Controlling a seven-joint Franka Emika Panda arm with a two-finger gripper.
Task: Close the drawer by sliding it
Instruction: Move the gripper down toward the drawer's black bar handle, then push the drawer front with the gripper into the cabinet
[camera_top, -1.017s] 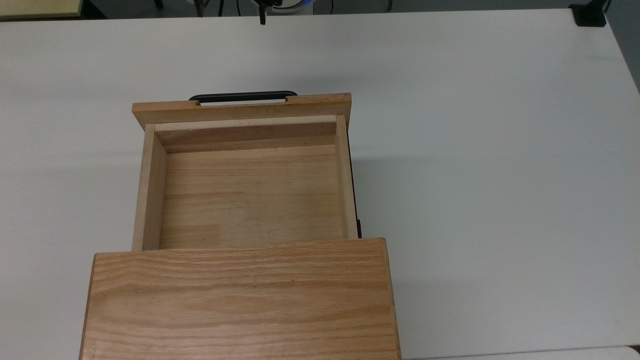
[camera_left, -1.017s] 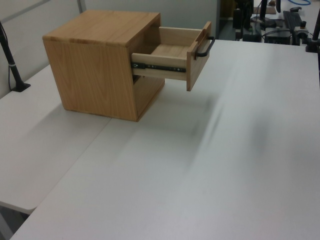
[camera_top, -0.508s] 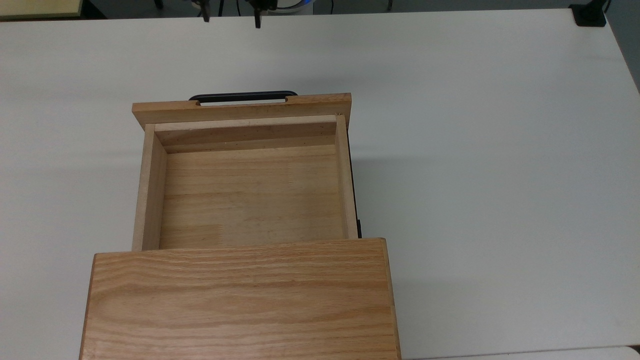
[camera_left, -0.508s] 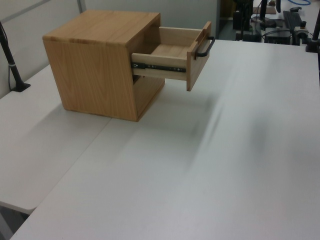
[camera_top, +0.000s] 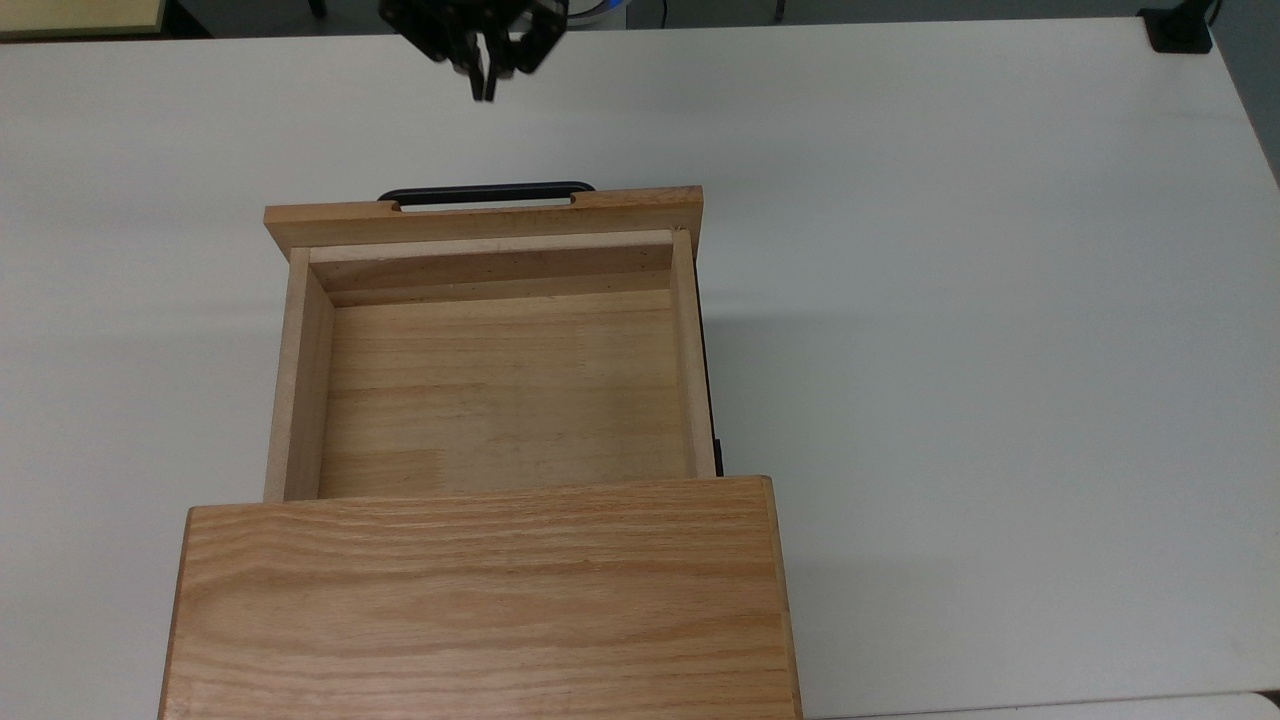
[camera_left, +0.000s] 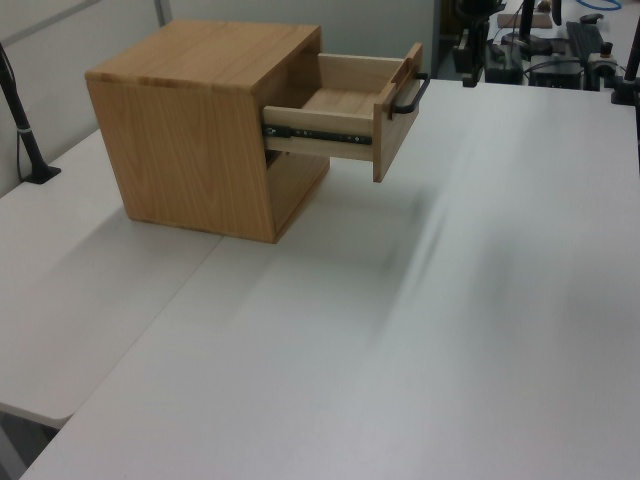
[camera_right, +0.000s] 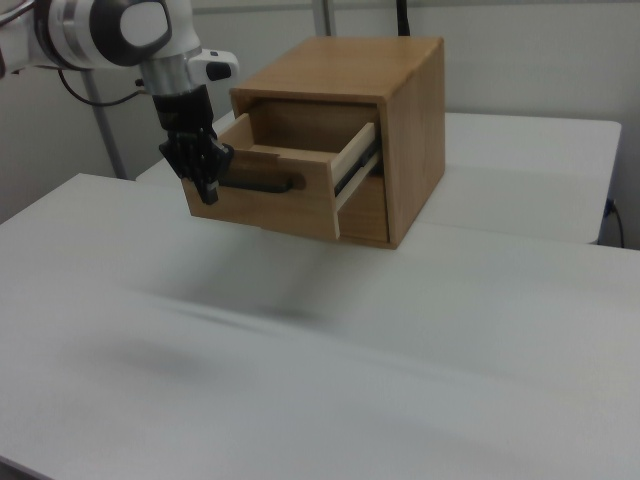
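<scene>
The scene is evenly and brightly lit from overhead. Soft, blurred shadows are cast on the white table (camera_top: 1000, 300) beside the cabinet (camera_left: 200, 130) and under the open drawer (camera_right: 290, 190). Faint streaky smears are seen across the tabletop in the left and right views. No harsh glare is seen.

Oak cabinet (camera_top: 480, 600) with plain grained top standing on white table (camera_top: 980, 300), close to end effector (camera_top: 483, 88); black clamp (camera_top: 1180, 28) farther off.
</scene>
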